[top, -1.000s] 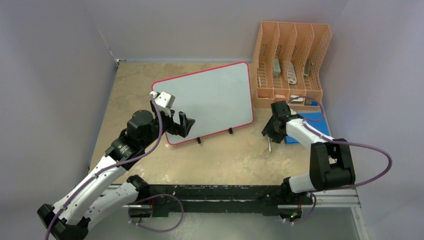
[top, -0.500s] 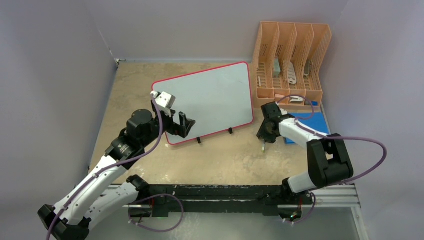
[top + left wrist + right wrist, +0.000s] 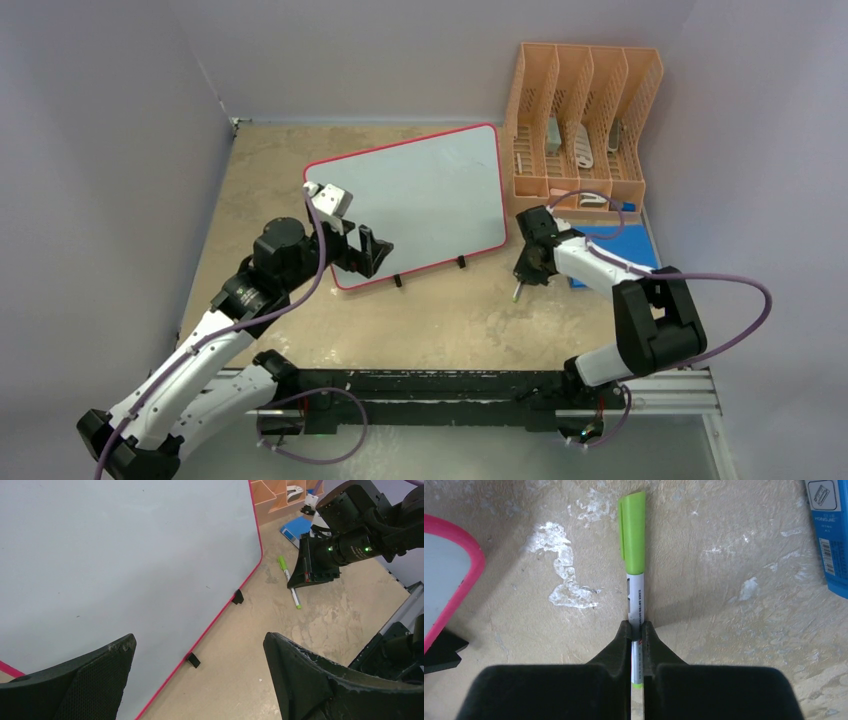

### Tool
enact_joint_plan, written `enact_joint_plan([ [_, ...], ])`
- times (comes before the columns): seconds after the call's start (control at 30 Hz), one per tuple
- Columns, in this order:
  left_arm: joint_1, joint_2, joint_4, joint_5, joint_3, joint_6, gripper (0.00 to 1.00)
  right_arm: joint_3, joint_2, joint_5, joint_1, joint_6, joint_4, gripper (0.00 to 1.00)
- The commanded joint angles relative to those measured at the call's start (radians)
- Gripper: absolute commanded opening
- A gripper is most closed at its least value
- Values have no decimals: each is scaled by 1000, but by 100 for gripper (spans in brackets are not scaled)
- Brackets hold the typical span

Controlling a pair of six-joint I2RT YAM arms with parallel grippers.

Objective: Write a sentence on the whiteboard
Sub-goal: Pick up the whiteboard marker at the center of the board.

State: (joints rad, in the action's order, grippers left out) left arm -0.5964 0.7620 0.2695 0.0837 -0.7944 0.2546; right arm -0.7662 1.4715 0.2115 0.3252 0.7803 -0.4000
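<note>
the left gripper [image 3: 199, 642] hangs over the near left corner of the large pale grey-white whiteboard with rounded corners and a thin red rim [image 3: 420, 195], its jaws spread wide and holding nothing. we judge this a waiting post: from here it can steady the board or take a cap.

the whiteboard lies at the middle of the sandy-brown table [image 3: 440, 320], turned at an angle, its small black clip feet on the near edge. its face carries no writing, so we judge the task to be at its opening step.

right of the board's near right corner, the right gripper [image 3: 636, 630] is clamped narrow on the white barrel of the slim marker with a lime-green cap [image 3: 635, 580]. the cap points away from the fingers and is on. we cannot tell whether the marker rests on the table or is lifted. gripping the barrel leaves the cap free, which must come off before any stroke.

further right lie the flat blue rectangle [image 3: 830, 540] and, behind it, the orange lattice file rack [image 3: 580, 110], the first well apart from the writing area, the second right beside the board.
</note>
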Motion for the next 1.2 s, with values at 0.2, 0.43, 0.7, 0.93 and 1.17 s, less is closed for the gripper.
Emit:
enact_joint_plan([
  [0.2, 6, 78, -21, 155, -53, 133, 98, -65, -135, 66, 118, 14, -101, 0],
  [0.43, 6, 165, 74, 236, -136, 209, 98, -193, -198, 90, 296, -40, -159, 0],
  [0.7, 6, 278, 149, 267, -226, 288, 96, -328, -185, 132, 487, -145, -177, 0],
  [0.93, 11, 344, 203, 187, -294, 384, 96, -375, -173, 127, 615, -303, -92, 0],
  [1.17, 44, 376, 164, 237, -292, 450, 92, -377, -173, 110, 662, -449, 7, 0],
])
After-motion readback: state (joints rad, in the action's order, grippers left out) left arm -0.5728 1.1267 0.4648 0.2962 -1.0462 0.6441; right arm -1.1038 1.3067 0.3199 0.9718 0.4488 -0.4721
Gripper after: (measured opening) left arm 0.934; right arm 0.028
